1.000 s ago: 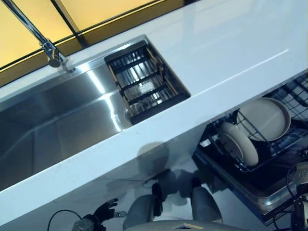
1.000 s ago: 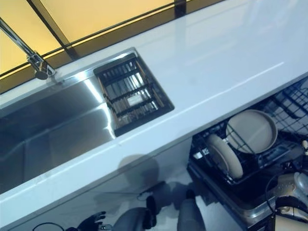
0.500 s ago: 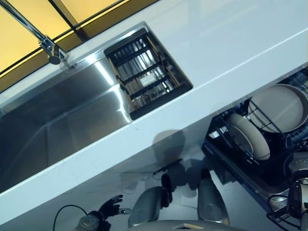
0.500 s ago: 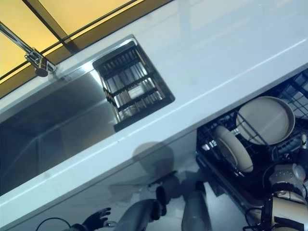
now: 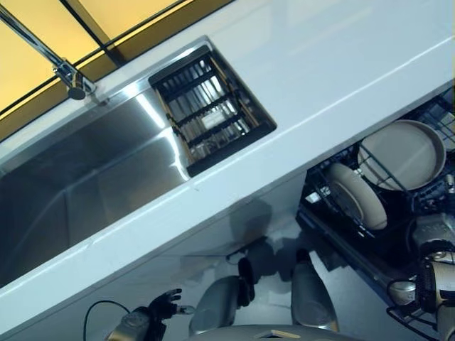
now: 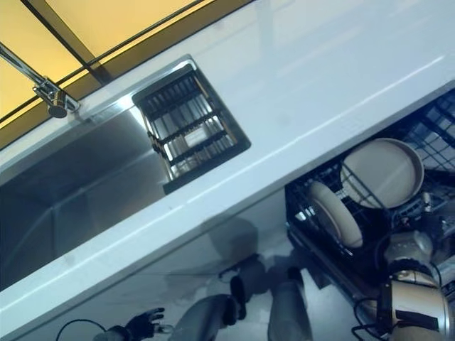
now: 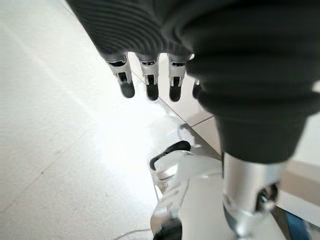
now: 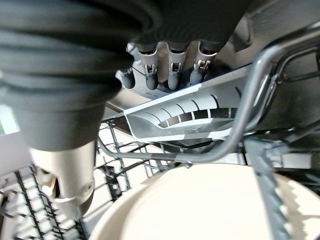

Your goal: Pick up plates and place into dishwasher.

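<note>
Plates (image 5: 402,153) upright in dishwasher rack (image 5: 334,167); right hand (image 8: 167,67), left hand (image 7: 147,82) fingers relaxed, empty.

The left hand (image 5: 162,307) hangs low, below the front edge of the countertop (image 5: 234,170), its fingers (image 7: 150,82) loosely extended and holding nothing, with floor past the tips. The right arm reaches down on the other side, below the countertop. The right hand (image 8: 167,67) shows its fingers (image 8: 172,75) relaxed and nearly straight, closed round nothing.
</note>
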You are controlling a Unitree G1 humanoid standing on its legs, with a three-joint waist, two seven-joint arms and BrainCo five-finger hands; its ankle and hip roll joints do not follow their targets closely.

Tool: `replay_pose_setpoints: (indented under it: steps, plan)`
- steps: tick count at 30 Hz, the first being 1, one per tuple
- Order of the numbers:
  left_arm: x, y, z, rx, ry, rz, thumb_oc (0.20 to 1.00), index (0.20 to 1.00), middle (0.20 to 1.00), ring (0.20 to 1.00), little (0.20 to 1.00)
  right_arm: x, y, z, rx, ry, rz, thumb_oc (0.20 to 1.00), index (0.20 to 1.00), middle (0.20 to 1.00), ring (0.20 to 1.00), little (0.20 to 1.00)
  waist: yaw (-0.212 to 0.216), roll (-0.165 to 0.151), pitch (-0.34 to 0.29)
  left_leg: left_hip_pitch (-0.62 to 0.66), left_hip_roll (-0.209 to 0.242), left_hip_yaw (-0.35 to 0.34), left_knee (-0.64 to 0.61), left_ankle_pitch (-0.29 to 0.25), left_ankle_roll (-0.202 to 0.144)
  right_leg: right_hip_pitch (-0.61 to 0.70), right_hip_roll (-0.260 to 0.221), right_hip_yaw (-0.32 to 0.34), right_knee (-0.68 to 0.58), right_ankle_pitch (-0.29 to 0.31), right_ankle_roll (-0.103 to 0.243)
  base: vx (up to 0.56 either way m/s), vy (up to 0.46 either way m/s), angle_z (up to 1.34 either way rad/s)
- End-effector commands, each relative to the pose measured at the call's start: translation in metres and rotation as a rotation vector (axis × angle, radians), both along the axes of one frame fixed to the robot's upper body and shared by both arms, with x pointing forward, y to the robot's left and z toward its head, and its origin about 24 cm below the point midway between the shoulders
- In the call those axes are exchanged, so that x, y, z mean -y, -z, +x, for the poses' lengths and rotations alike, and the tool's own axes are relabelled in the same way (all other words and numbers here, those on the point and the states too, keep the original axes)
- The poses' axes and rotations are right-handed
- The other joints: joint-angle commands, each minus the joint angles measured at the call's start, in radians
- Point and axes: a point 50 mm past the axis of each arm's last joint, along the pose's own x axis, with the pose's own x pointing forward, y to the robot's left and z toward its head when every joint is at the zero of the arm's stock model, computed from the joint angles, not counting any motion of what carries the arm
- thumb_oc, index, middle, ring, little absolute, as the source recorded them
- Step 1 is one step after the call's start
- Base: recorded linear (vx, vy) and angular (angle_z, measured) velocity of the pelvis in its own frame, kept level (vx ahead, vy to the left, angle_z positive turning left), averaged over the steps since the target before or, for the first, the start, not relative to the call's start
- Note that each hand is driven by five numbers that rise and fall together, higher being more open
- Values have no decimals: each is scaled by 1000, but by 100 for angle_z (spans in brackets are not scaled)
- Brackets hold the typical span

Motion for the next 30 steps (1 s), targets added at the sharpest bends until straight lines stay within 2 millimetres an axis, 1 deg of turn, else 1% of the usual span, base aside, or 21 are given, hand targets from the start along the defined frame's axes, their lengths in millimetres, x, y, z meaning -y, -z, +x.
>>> replay_pose_setpoints:
  steps: [1, 5, 14, 17, 21, 28, 30]
  plan:
    - [28, 3, 13, 7, 23, -25, 1000, 1000, 1000, 1000, 1000, -48, -12, 46, 56, -176, 28, 1000, 1000, 1000, 1000, 1000, 12, -79, -65, -52, 36, -24, 82, -51, 26, 14, -24, 2, -76, 80, 3, 17, -118, -21]
    - [31, 5, 17, -12, 22, 4, 1000, 1000, 1000, 1000, 1000, -60, -7, 52, 56, -228, 49, 1000, 1000, 1000, 1000, 1000, 13, -100, -71, -63, 48, -24, 96, -55, 21, 21, -19, 8, -85, 85, 3, 20, -96, -12]
    - [35, 8, 17, -54, 19, 39, 1000, 1000, 1000, 1000, 1000, -78, 0, 57, 80, -298, 66, 1000, 1000, 1000, 1000, 1000, 34, -127, -108, -63, 69, -35, 115, -65, 13, 69, -13, -2, -114, 84, 2, 87, -71, 2]
    - [34, 7, 21, -57, 15, 47, 1000, 1000, 1000, 1000, 1000, -85, -4, 63, 100, -309, 63, 1000, 1000, 1000, 1000, 1000, 41, -131, -108, -67, 76, -40, 115, -61, 9, 73, -11, -9, -119, 84, 1, 24, -47, 2]
    - [32, 7, 22, -54, 7, 56, 1000, 1000, 1000, 1000, 1000, -92, -9, 68, 116, -282, 56, 1000, 1000, 1000, 1000, 1000, 47, -135, -108, -76, 81, -51, 113, -54, 4, 78, -7, -16, -127, 84, 0, 3, -36, 6]
    - [30, 6, 25, -45, 9, 82, 1000, 1000, 1000, 1000, 1000, -96, -12, 71, 188, -249, 127, 1000, 1000, 1000, 1000, 1000, 54, -138, -103, -88, 82, -57, 118, -53, 4, 74, -4, -19, -127, 85, -2, -2, -24, 5]
    - [31, 6, 25, -47, 18, 89, 1000, 1000, 1000, 1000, 1000, -98, -14, 74, 246, -254, 162, 1000, 1000, 1000, 1000, 1000, 58, -135, -104, -93, 83, -61, 122, -52, 3, 75, -4, -21, -126, 85, -2, 31, -35, 1]
